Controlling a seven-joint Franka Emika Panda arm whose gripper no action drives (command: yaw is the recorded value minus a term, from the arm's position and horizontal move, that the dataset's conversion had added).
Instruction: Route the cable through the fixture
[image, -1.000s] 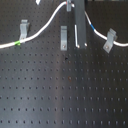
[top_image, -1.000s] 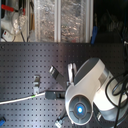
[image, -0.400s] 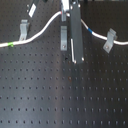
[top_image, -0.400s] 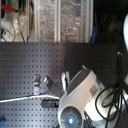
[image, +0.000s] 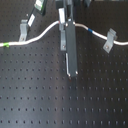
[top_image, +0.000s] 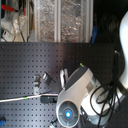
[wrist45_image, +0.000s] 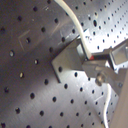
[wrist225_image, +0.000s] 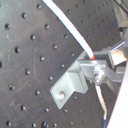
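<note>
**Cable held above the upright clip**

In the first exterior view the cable ran across the black perforated board from the first exterior view's left, where its green band lay, rose in an arc to the gripper, and went on past its blue band to the tilted clip; the fixture stood upright just below the gripper, touching the cable; a third grey clip stood beside the cable; in the second wrist view the jaws pinched the cable just at the fixture.
</note>
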